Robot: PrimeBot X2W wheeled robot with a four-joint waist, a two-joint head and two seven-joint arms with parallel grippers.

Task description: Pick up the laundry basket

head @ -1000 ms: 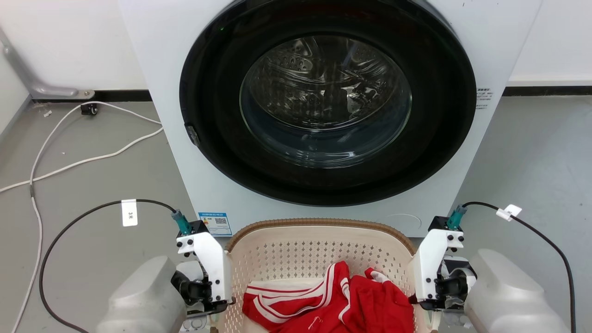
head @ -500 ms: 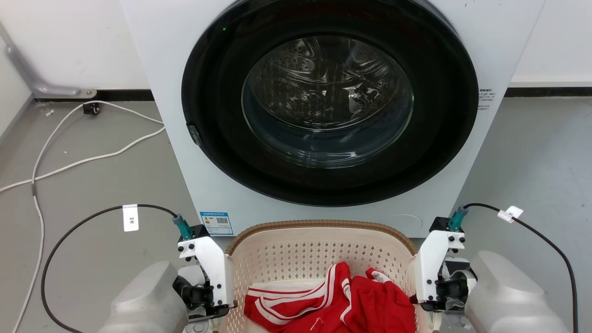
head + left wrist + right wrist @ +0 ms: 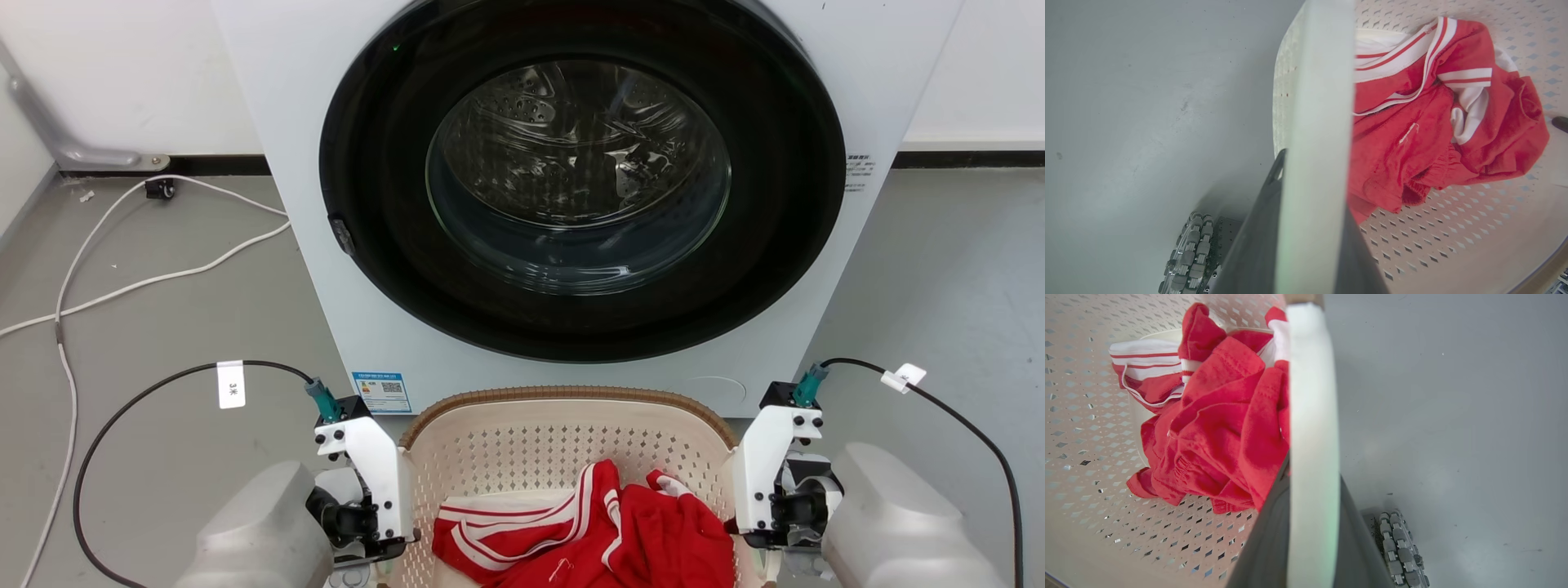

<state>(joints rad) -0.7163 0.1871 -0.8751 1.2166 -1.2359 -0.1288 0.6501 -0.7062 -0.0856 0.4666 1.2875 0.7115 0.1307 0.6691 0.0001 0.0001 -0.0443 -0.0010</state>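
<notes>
Closing narrow on a white plastic side handle (image 3: 1310, 102) with the left pincer (image 3: 1312, 192), pressing a dark finger (image 3: 1257, 237) against each face of the bar and holding it. Doing the same with the right pincer (image 3: 1312, 490) on the opposite white handle (image 3: 1312, 416), drawn in tight and gripping.

Spanning the gap between the two pincers, the cream-white oval plastic laundry basket (image 3: 531, 457) with perforated walls and a brown woven-look rim. Cradling inside it, just inboard of each pincer, a crumpled red cloth garment with white stripes (image 3: 588, 535), bunching closer to the right pincer.

Showing, below and outboard of the left pincer, a grey roller-studded wheel (image 3: 1190, 253) on the plain grey floor (image 3: 147, 327), and another below and outboard of the right pincer.

Facing, just beyond the pincers and the basket's far rim, a white front-loading washing machine with a round black glass door (image 3: 580, 188).

Judging by the hold on both handles: finishing the grasping step, with the lift in hand or about to begin. Not telling from these views about any gap under the base.

Calling next for raising both pincers together at an even pace, keeping the rim level, avoiding any sliding of the garment, minding the squeeze on the thin bars, and steering clear of the door just beyond.
</notes>
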